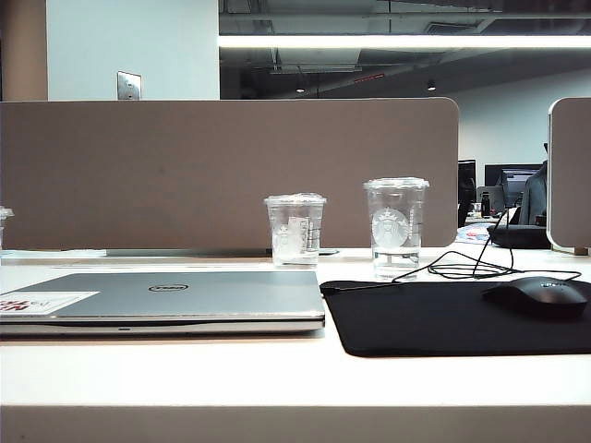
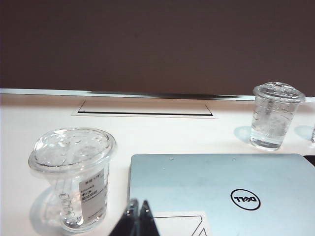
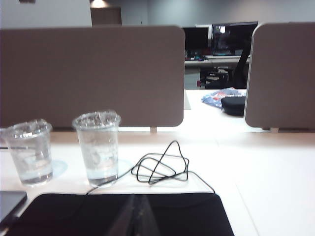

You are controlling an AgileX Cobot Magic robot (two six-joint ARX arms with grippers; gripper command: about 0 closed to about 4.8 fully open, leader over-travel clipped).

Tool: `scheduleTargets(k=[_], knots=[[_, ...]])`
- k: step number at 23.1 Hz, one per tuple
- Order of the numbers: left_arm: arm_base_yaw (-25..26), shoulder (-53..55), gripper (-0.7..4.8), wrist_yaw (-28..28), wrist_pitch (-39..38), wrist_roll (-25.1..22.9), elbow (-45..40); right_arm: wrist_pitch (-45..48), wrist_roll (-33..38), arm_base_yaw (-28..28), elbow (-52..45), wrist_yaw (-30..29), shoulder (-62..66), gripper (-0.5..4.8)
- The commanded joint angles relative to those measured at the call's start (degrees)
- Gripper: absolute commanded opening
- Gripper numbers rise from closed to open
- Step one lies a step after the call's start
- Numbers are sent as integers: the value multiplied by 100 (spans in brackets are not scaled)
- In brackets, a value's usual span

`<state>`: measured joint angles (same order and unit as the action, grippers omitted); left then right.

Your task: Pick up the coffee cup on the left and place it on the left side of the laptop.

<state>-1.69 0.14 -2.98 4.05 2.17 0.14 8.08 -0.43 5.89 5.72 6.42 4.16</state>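
Left wrist view: left tool (image 2: 138, 209) almost closed, between coffee cup (image 2: 74, 177) and laptop (image 2: 221, 191); right tool (image 3: 139, 209) closed over mouse mat (image 3: 123, 214).

The coffee cup (image 2: 71, 179) stands on the bench (image 2: 29, 113) just left of the laptop (image 2: 221, 191). My left claw (image 2: 138, 209) hangs almost shut before both, and my right claw (image 3: 137, 209) sits over the mouse mat (image 3: 123, 216).

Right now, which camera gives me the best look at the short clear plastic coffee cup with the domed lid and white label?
The left wrist view: the short clear plastic coffee cup sits close and whole beside the silver laptop, label readable. The exterior view shows only a sliver at its left edge; the right wrist view shows none of it.
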Motion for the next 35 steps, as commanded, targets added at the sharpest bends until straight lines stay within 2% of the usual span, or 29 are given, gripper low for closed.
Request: scheduleTargets(k=[1, 8, 15, 35], knots=[[-9, 2, -5, -4, 72, -20, 22, 103, -2, -2, -149, -11, -79, -1], [-9, 2, -5, -4, 72, -22, 22, 98, -2, -77, -560, -22, -330, -1], [-9, 2, -5, -4, 72, -20, 22, -348, -4, -457, -564, -535, -420, -1], [-11, 2, -5, -4, 72, -20, 22, -551, -4, -472, -562, -507, -420, -1]])
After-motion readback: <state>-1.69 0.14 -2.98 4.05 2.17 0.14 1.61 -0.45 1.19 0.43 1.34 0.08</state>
